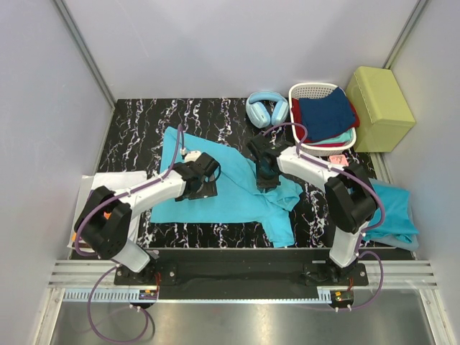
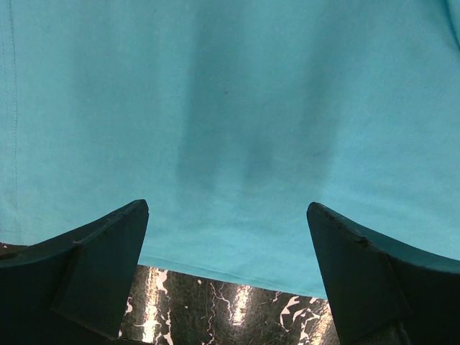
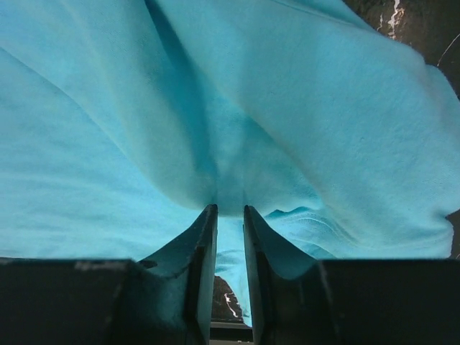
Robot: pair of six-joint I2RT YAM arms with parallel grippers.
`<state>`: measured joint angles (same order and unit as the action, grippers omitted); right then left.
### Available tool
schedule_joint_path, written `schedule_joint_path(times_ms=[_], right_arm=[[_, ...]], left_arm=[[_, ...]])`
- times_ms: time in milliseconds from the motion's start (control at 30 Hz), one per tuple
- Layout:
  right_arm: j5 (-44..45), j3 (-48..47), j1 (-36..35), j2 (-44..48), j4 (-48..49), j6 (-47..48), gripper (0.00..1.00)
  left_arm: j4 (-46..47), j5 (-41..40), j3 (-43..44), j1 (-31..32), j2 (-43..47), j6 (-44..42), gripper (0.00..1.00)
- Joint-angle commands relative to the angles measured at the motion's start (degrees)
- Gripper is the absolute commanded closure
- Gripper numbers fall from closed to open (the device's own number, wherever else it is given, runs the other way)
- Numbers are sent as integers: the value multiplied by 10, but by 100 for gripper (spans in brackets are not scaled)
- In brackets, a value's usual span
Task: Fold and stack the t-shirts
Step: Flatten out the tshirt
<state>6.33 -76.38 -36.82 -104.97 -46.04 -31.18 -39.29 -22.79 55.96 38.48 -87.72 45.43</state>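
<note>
A turquoise t-shirt (image 1: 237, 195) lies spread and partly rumpled across the middle of the black marbled table (image 1: 136, 136). My left gripper (image 1: 204, 178) hovers over its left part, jaws wide open and empty; in the left wrist view the gripper (image 2: 228, 208) straddles the shirt's (image 2: 230, 108) hem above bare table (image 2: 215, 309). My right gripper (image 1: 266, 171) is at the shirt's upper right. In the right wrist view its gripper (image 3: 230, 208) stands with jaws narrowly apart, and a raised fold of the shirt (image 3: 323, 129) meets the tips. Another turquoise t-shirt (image 1: 394, 208) lies folded at the right edge.
A white basket (image 1: 310, 89) with dark blue and red clothes stands at the back right, beside a yellow-green box (image 1: 379, 108). Pale blue headphones (image 1: 264, 108) lie left of the basket. A white sheet (image 1: 108, 188) lies at the table's left edge.
</note>
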Motion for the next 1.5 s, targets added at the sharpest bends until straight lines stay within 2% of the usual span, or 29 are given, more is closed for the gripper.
schedule_joint_path(times_ms=[0,200,467,700,800,867,933,1233,1467], right_arm=[[2,-14,-7,13,10,-8,69],[17,0,-9,21,9,-4,52],[25,13,-9,21,11,-3,52],[15,42,-9,10,26,-16,64],[18,50,-8,16,31,-18,76],[27,47,-8,19,27,-17,90],[39,40,-9,23,22,-16,99],[83,-12,-9,42,2,-4,100],[111,-73,-7,7,-12,12,100]], left_arm=[[14,4,4,3,4,5,1],[15,6,5,3,-3,1,1],[16,11,9,4,-11,0,1],[17,15,11,7,-27,2,1],[18,14,10,8,-29,2,1],[17,14,12,10,-30,2,1],[17,13,12,10,-31,2,1],[20,16,5,16,-39,7,1],[20,19,4,19,-36,8,1]])
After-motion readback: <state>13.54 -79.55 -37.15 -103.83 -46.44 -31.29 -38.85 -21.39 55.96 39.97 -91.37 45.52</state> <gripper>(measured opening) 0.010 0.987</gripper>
